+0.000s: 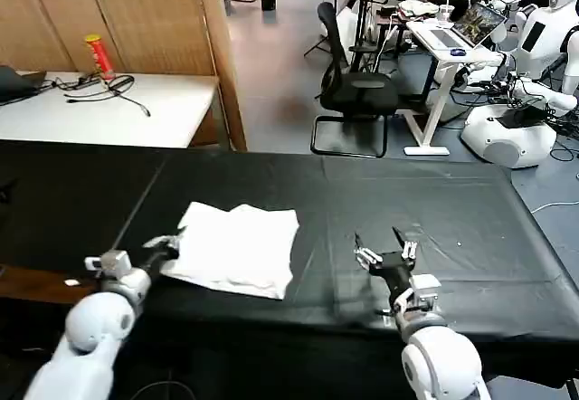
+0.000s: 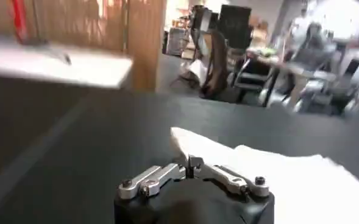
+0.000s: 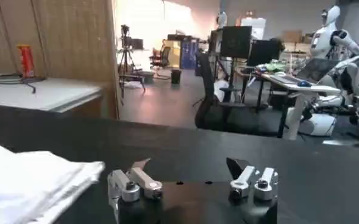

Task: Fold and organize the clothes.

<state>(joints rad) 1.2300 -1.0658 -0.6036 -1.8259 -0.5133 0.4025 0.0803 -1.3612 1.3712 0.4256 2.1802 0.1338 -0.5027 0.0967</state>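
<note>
Shirt [image 1: 237, 248] lies folded into a rough white rectangle on the black table cloth [image 1: 434, 210], left of the table's middle, plain side up; no print visible from any camera. Long axis looks to run roughly left to right, slightly skewed, near edge angled toward the robot. Left gripper [image 1: 166, 242] sits right at the shirt's left edge, touching or all but touching the fabric; from the left wrist camera the left gripper [image 2: 190, 163] has its fingers drawn together to a point, and the white cloth [image 2: 277, 176] spreads out just past the tips. Cannot tell whether a fold of fabric is pinched there or the tips only rest against it. Right gripper [image 1: 384, 248] hovers over bare cloth well apart from the shirt's right edge, fingers spread wide, holding nothing; in its own wrist camera the right gripper [image 3: 188, 165] shows the same wide gap, with the shirt [image 3: 33, 182] off to its left side. Left arm is clearly the nearer one, so any next tuck or shift of the bundle likely falls to it. Hidden: underside layers, sleeves, collar. Bundle looks mostly folded; edges uneven at near right corner.
</note>
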